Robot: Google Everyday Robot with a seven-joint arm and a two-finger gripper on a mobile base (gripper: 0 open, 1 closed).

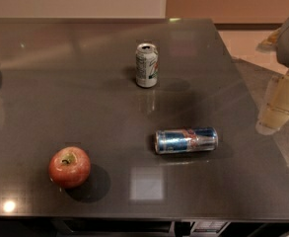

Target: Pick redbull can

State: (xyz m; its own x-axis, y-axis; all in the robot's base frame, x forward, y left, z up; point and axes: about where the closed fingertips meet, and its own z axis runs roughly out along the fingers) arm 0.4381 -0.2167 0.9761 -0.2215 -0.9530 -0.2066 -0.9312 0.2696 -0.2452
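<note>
You had not yet begun the pick: the redbull can point(186, 140) lay on its side on the counter point(60, 83), near and right of centre, untouched. Your tool point(278, 104) hung at the right edge, well apart from it, and it was open.

You are looking down at the table point(30, 83) from above its near edge, facing the far edge at middling range; the hand point(274, 113) is hanging at your view's right border.
</note>
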